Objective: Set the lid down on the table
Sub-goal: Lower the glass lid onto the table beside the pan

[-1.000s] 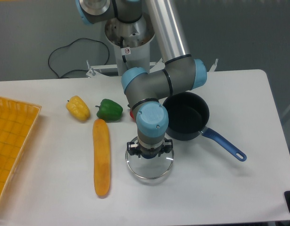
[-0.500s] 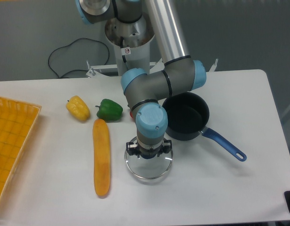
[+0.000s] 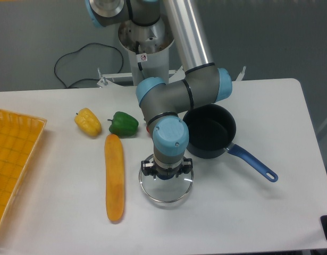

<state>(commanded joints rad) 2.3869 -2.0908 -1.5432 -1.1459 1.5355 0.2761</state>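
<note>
While my wrist points straight down, my claw sits over the middle of the lid, where its knob should be; my own body hides the fingers, so I cannot tell whether they grip. Beneath me the lid is low over the table, seemingly flat. Behind and to one side waits the open saucepan, clear of the set-down spot.

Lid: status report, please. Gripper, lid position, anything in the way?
Gripper down over the lid, jaw state hidden by the wrist. Lid low over the table, contact unclear. Saucepan and long orange vegetable nearby, both apart from the lid.
</note>
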